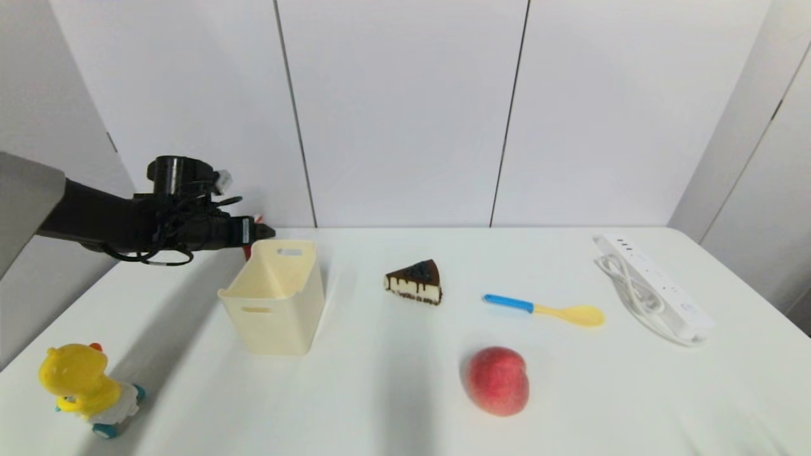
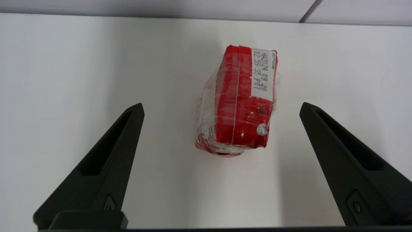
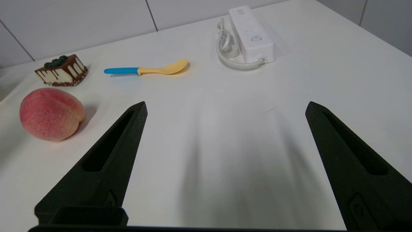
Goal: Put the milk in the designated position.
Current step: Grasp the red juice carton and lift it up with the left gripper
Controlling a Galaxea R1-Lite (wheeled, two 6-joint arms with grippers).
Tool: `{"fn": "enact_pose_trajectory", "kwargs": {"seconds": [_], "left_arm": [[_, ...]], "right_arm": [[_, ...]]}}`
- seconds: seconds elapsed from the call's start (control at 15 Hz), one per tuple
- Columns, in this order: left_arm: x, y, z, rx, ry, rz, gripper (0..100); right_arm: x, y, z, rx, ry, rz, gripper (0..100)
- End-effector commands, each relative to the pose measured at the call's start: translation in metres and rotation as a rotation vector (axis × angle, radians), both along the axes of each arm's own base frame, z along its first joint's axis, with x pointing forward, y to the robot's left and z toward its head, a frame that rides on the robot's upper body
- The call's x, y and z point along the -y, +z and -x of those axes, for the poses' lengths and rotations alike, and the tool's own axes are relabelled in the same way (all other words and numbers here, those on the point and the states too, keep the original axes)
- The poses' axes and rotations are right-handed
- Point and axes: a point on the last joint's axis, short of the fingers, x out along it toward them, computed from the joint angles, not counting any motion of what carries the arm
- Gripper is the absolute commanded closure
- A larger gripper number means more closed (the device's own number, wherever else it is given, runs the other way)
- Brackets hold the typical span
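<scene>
Hovering: left hand (image 2: 221, 108), fingers spread wide, above milk (image 2: 239, 101) standing free on counter (image 2: 64, 64) behind bin (image 1: 274, 296). Right hand (image 3: 225, 108) parked, spread. Risk: uneven closing tipping carton; slick wrap slipping.

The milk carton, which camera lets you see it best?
The left wrist view: the milk stands whole on bare table, between the open left gripper fingers, untouched. In the head view only a red sliver peeks out behind the cream bin. The right wrist view misses it.
</scene>
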Motion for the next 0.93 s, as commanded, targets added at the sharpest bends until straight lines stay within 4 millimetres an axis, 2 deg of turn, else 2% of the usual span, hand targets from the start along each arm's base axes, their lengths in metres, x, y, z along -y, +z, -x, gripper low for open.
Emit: {"fn": "enact_pose_trajectory", "kwargs": {"seconds": [0.07, 0.13, 0.2, 0.93], "left_arm": [[0.0001, -0.0027, 0.0063, -0.016, 0.0, 0.002, 0], [0.0001, -0.0043, 0.0081, -0.024, 0.0, 0.002, 0], [0.0007, -0.0074, 0.0097, -0.036, -0.001, 0.002, 100], [0.0008, -0.0076, 0.0102, -0.035, -0.003, 0.001, 100]], "right_arm": [[0.0, 0.0, -0.0001, -0.001, -0.001, -0.001, 0], [0.0, 0.0, -0.0001, -0.001, -0.001, -0.001, 0], [0.0, 0.0002, -0.0001, 0.0, 0.001, -0.001, 0], [0.0, 0.0, -0.0001, -0.001, 0.001, -0.001, 0]]}}
